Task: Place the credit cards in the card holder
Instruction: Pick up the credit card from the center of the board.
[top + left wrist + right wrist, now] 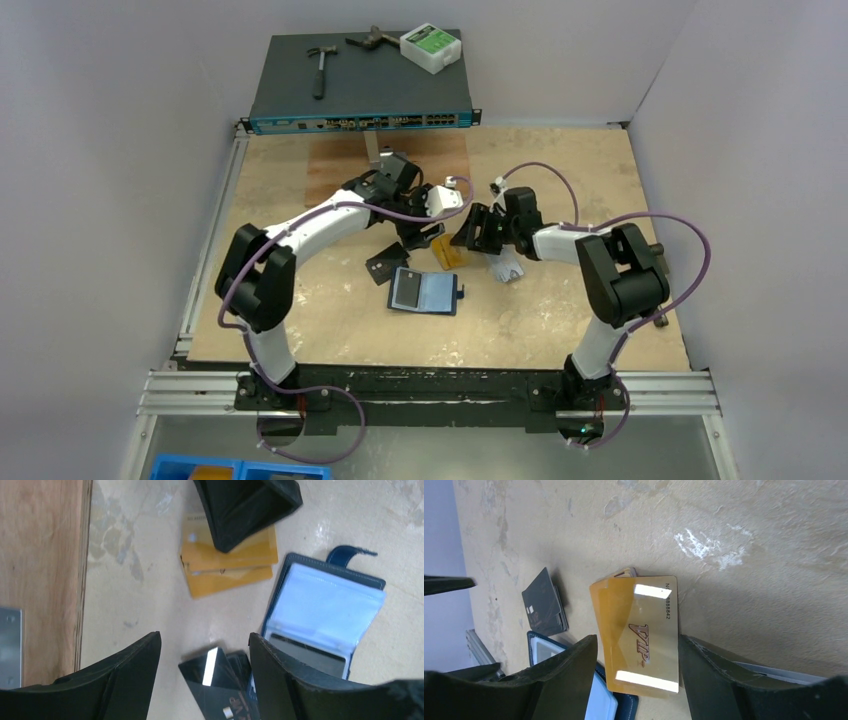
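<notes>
As both of your grippers stand with the fingers apart and clamp nothing, no card is being carried at this moment. Your right gripper [638,639] hangs low over the orange-gold cards [641,630]. They lie flat on the table [749,540], between its fingers [569,680]; whether a finger touches them, I cannot tell. Your left gripper [205,639] hovers just to the left of it, over the black card [212,680], which also lies on the table. A little nearer than both piles, the card holder [428,291] lies open, with its pale blue sleeves [325,600] facing up and the snap tab [462,293] on the right. Just to the right of the gold pile lies the silver-grey card [505,268].

I judge the task as only begun. One grey card [307,652] seems to sit already in a sleeve of the holder, and all the other cards are outside it.

Now the count:
- **Card holder:** one.
- **Orange-gold cards:** two are sure, overlapping, and an edge under them suggests a third.
- **Black card:** one is sure, but a second dark edge shows beneath it, so perhaps two.
- **Silver-grey card:** one on the table.
- **Inside the holder:** one, as it appears.

So at least four cards are left for you to put in.
</notes>
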Controlling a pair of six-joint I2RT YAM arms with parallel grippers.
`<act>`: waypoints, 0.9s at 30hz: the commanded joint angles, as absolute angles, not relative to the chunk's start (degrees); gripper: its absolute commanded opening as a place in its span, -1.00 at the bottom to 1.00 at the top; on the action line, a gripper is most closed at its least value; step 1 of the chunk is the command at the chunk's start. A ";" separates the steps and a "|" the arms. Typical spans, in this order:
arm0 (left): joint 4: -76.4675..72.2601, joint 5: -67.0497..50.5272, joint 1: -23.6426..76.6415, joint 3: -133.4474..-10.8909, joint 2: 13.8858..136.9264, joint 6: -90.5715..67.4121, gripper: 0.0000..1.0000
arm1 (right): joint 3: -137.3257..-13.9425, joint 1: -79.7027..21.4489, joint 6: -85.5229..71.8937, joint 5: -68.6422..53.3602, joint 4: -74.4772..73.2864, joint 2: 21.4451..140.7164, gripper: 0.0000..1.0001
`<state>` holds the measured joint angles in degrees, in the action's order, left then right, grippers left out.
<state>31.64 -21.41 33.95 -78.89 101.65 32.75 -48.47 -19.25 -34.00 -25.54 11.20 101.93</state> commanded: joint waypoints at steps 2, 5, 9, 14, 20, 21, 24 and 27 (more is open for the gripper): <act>23.89 -24.00 34.79 -84.09 107.57 32.11 0.28 | -46.41 -19.74 -33.33 -26.35 4.05 100.86 0.21; 21.19 -24.41 34.74 -85.71 110.30 31.17 0.28 | -46.96 -19.31 -32.51 -24.63 2.27 100.08 0.21; 17.22 -25.04 34.76 -84.90 111.45 33.54 0.28 | -47.90 -19.19 -31.23 -22.08 0.13 99.35 0.21; 15.28 -24.65 34.85 -84.03 112.64 37.99 0.27 | -47.75 -19.17 -31.31 -22.63 -0.35 100.49 0.19; 15.84 -24.70 35.14 -83.91 112.79 41.70 0.27 | -46.00 -19.45 -34.45 -26.40 6.65 103.54 0.05; 15.82 -24.43 35.23 -83.69 112.62 42.52 0.27 | -45.75 -19.48 -34.77 -26.72 7.13 103.43 0.05; 15.73 -23.79 35.16 -82.32 112.06 46.38 0.27 | -45.24 -19.69 -34.73 -27.16 7.56 102.28 0.08; 15.48 -23.40 35.12 -80.30 110.78 50.64 0.27 | -44.92 -19.35 -33.65 -25.70 5.87 100.06 0.10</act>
<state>16.84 -22.72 34.96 -82.54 112.71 43.24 -47.22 -19.16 -34.89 -27.81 9.98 101.23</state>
